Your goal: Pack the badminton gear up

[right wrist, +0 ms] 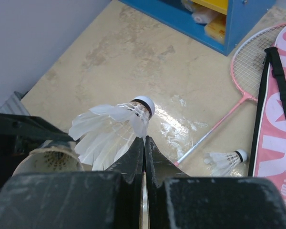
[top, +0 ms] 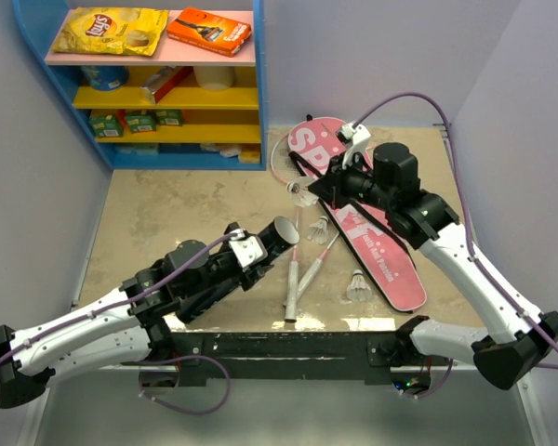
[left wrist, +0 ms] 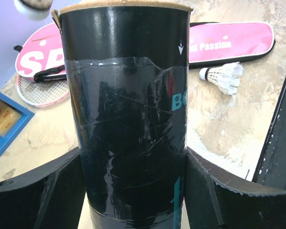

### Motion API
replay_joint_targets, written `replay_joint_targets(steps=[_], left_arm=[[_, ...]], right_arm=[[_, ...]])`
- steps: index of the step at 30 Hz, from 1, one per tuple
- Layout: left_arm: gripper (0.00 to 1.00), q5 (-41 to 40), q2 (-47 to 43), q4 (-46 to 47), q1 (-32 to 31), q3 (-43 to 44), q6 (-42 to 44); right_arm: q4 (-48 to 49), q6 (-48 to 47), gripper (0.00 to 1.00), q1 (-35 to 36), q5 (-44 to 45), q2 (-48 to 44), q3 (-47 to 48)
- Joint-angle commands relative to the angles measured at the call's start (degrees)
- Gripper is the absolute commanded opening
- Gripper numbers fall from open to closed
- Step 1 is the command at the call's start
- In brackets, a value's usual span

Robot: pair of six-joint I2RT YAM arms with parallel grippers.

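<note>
My left gripper (top: 253, 251) (left wrist: 133, 160) is shut on the long black tube (top: 277, 236) (left wrist: 126, 95), a jaw pressed to each side. The tube's open end (right wrist: 47, 161) points right. My right gripper (top: 313, 190) (right wrist: 144, 139) is shut, pinching a white shuttlecock (top: 306, 197) (right wrist: 112, 131) by a feather, just behind and above the tube's mouth. Two more shuttlecocks (top: 321, 229) (top: 357, 285) lie on the table. The two pink-and-white rackets (top: 298, 269) lie crossed in the middle. The pink bag (top: 377, 246) (left wrist: 229, 42) lies flat under the right arm.
A blue shelf unit (top: 260, 84) with snack packets and boxes stands at the back left. Purple walls close in both sides. A black rail (top: 288, 344) runs along the near table edge between the arm bases.
</note>
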Motion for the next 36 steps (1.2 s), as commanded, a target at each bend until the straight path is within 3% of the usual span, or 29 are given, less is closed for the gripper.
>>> replay_joint_targets(steps=[1, 15, 29, 36], left_arm=[[0.00, -2.0, -2.4, 0.7, -0.1, -0.7, 3.1], [0.00, 0.4, -3.5, 0.5, -0.1, -2.3, 5.7], [0.00, 3.1, -2.3, 0.3, -0.1, -1.3, 5.8], [0.00, 4.9, -1.7, 0.5, -0.1, -0.9, 5.5]], right_arm=[[-2.1, 2.2, 0.00, -2.0, -9.8, -3.5, 1.1], [-7.8, 1.7, 0.00, -3.6, -32.5, -6.6, -0.1], [-12.2, -1.1, 0.00, -3.2, -32.7, -7.2, -4.7], [-6.5, 1.8, 0.00, 0.1, -29.7, -5.2, -6.7]])
